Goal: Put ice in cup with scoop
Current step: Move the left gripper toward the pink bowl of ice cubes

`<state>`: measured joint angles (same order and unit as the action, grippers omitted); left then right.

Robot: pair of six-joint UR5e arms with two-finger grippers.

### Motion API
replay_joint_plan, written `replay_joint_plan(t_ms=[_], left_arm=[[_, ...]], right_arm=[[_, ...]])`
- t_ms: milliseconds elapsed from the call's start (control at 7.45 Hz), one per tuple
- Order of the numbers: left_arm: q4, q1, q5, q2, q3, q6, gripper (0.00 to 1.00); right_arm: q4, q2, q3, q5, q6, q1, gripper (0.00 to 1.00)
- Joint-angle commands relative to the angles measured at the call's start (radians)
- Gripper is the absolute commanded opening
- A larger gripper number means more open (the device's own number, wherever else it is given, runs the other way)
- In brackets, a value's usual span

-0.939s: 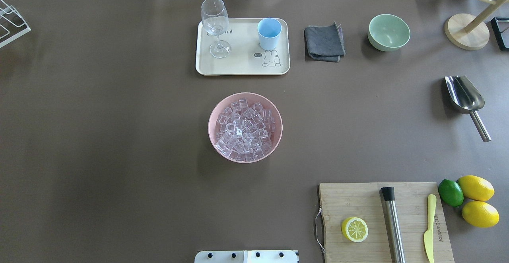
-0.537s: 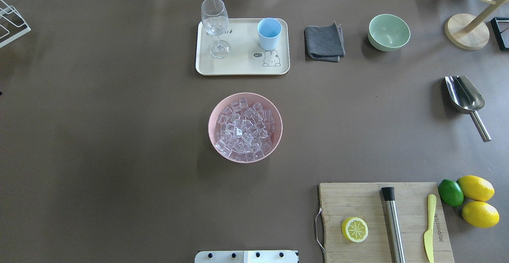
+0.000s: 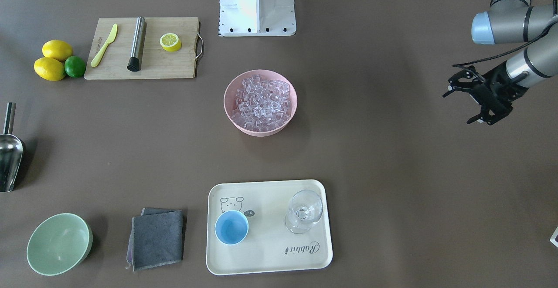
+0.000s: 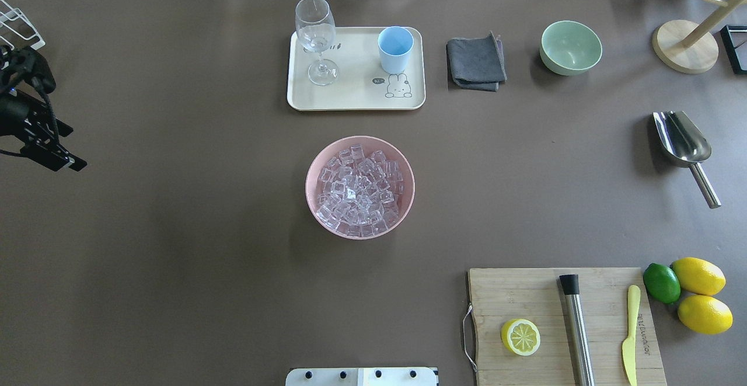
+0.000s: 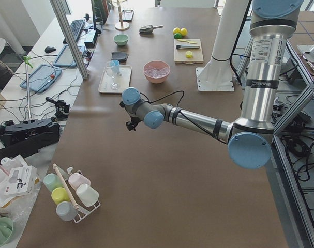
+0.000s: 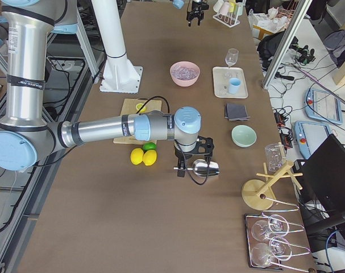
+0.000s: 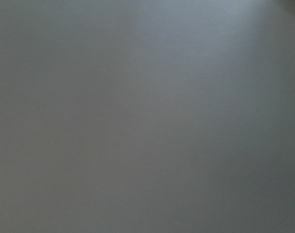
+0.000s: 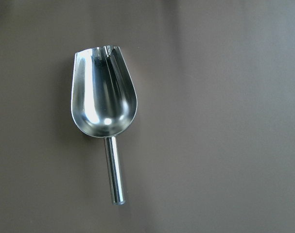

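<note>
Table (image 4: 175,228): right tool (image 6: 190,161) side-view only

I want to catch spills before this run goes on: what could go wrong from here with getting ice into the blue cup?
The scoop lies flat with a thin round handle, so it may roll or slip when gripped. The cup looks no wider than the scoop's trough, so ice might spill onto the tray. The stemmed glass standing beside the cup could get knocked.

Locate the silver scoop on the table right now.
In the overhead view the scoop lies at the far right, on the robot's right side, between the pale green bowl and the lemons, handle toward the robot.
</note>
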<state>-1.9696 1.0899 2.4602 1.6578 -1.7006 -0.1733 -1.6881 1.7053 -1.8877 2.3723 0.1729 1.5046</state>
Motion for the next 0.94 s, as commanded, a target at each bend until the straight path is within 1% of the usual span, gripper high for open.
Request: replay_joint_plan(t_ms=[0,134,268,403,537,671,805], left_arm=[[-0.08,-0.105,0.042,0.016,-0.048,-0.028,0.99],[-0.081,-0.143,0.04,0.04,-0.025,-0.029,0.99],[-0.092,-0.166,0.042,0.059,-0.01,-0.037,0.99],[-0.156,-0.183,0.034,0.101,0.022,-0.04,0.99],[-0.178,-0.218,-0.019,0.138,0.041,-0.038,0.99],[-0.183,-0.247,-0.038,0.145,0.042,-0.037,0.99],[-0.201,-0.272,-0.05,0.167,0.051,-0.035,0.99]], right_arm=[[0.034,-0.001,-0.022,-0.011,0.124,-0.075,1.0],[0.036,0.014,-0.048,-0.027,0.137,-0.086,1.0],[0.127,0.036,-0.039,-0.033,0.173,-0.105,1.0],[0.277,0.077,-0.031,-0.047,0.215,-0.119,1.0],[0.397,0.088,0.022,-0.08,0.282,-0.15,1.0],[0.51,0.089,0.045,-0.085,0.425,-0.188,1.0],[0.563,0.089,0.062,-0.09,0.488,-0.217,1.0]])
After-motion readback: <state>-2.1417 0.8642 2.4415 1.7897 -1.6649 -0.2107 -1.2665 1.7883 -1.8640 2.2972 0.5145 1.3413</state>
